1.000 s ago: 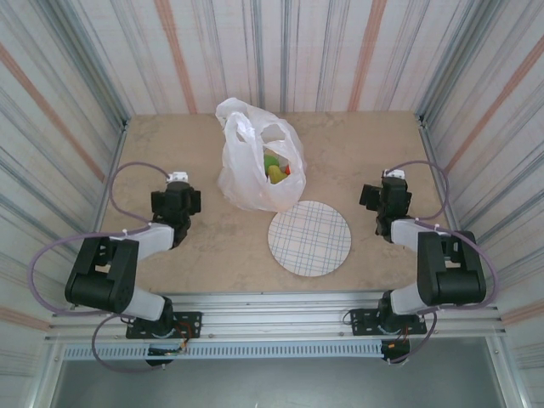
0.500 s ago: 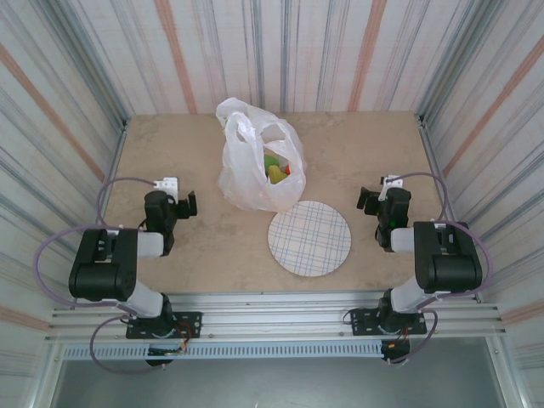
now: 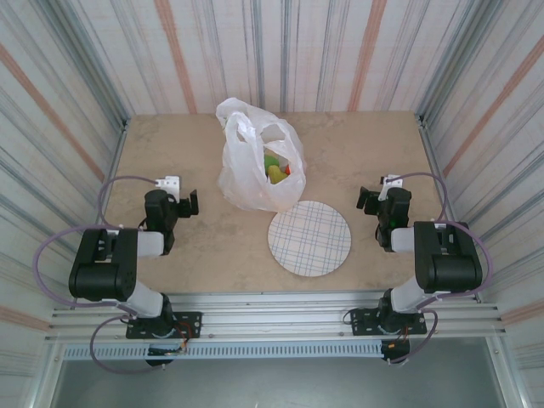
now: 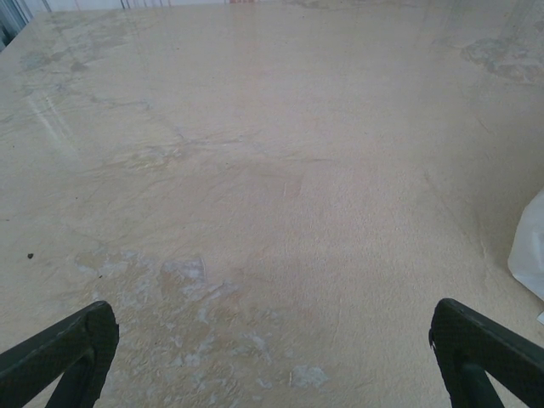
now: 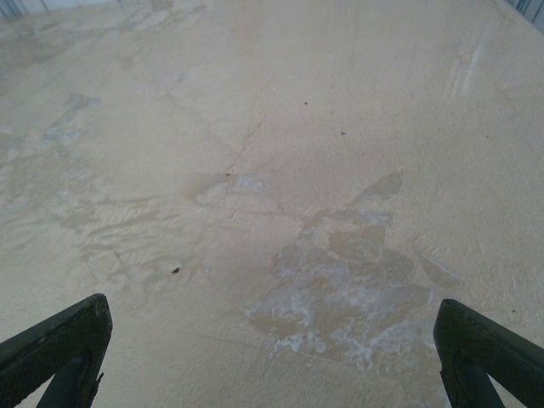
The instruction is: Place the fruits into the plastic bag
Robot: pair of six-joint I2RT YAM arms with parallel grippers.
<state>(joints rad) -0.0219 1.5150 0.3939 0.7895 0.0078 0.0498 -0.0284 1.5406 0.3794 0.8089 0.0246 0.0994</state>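
Striped metal walls are noted around a beige stone-patterned table (image 3: 365, 153). A plastic bag (image 3: 246, 183) is found standing at far centre, mouth open. A round grid-lined plate (image 3: 309, 239) lies just beside its near edge. The left gripper (image 4: 272, 327) and right gripper (image 5: 272, 319) are spread wide over bare tabletop, nothing grasped. The fruits (image 3: 276, 170) are seen inside the bag.

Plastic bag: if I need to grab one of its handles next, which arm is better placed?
Probably left. The plastic bag sits left of centre, nearer the open left end effector, and its edge shows in the left wrist view. The right end effector, also open, is farther from it.
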